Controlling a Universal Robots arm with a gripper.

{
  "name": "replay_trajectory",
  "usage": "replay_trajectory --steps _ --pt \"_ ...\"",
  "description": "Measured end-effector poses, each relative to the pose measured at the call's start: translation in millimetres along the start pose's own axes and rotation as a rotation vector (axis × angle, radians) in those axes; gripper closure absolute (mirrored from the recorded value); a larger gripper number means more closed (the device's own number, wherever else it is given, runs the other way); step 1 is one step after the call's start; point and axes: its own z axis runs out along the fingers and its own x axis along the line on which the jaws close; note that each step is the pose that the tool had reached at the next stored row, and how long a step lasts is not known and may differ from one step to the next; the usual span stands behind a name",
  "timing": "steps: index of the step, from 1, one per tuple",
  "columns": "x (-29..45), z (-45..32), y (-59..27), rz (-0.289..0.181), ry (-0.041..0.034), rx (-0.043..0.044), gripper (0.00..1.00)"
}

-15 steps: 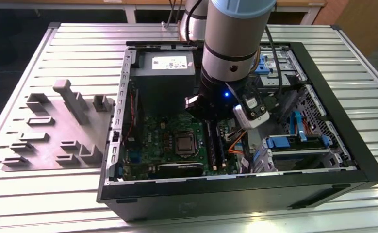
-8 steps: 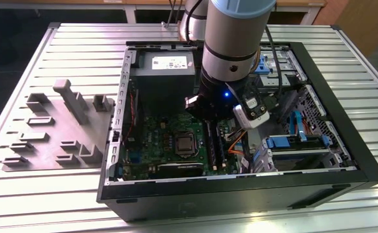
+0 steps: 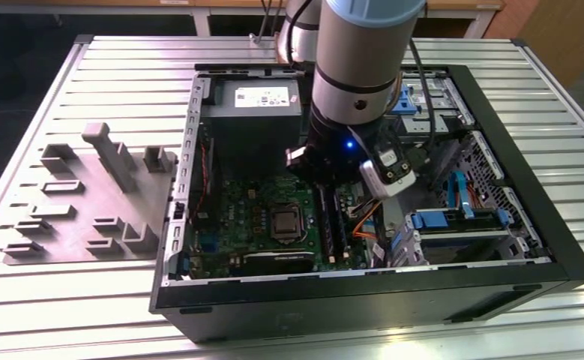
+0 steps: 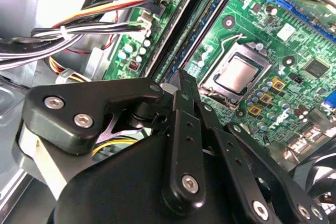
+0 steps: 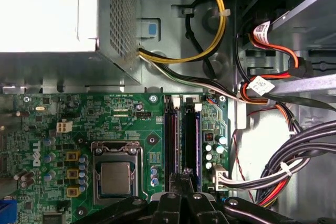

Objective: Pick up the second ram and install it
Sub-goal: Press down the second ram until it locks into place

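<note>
- As far as I can tell, the gripper has its fingers pulled together, tips down right over the memory slots. They pinch nothing.
- The second ram looks to be sitting in the slot farther from the CPU socket, running lengthwise, with the neighbouring slot just beside it.
- My take on seating it well: push straight down, no tilt, and spread the force so both end latches snap shut.
- Watch the cables nearby and go easy on the motherboard.
</note>
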Motion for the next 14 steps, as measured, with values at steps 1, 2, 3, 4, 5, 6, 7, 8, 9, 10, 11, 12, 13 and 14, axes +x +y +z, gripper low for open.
replay_trajectory --steps 1,2,3,4,5,6,7,8,9,10,11,12,13,14 --pt "0.0 0.1 1.0 0.000 0.0001 -0.0005 0.90" --pt "0.1 0.2 2.3 0.000 0.0000 -0.0009 0.90" --pt "0.1 0.3 3.9 0.000 0.0000 -0.0012 0.90" --pt "0.1 0.4 5.7 0.000 0.0001 -0.0013 0.90" --pt "0.2 0.6 7.5 0.000 0.0001 -0.0014 0.90" --pt "0.3 0.8 9.7 0.000 0.0001 -0.0016 0.90" --pt "0.3 1.0 11.6 0.000 0.0001 -0.0017 0.90" --pt "0.4 1.1 13.5 0.000 0.0001 -0.0019 0.90" --pt "0.5 1.2 15.4 0.000 0.0001 -0.0019 0.90" --pt "0.5 1.4 17.2 0.000 0.0001 -0.0020 0.90" --pt "0.6 1.5 19.2 0.000 0.0001 -0.0020 0.90" --pt "0.6 1.7 21.3 0.000 0.0001 -0.0021 0.90" --pt "0.7 1.9 23.6 0.000 0.0001 -0.0023 0.90" --pt "0.7 2.0 25.6 0.000 0.0001 -0.0023 0.90"
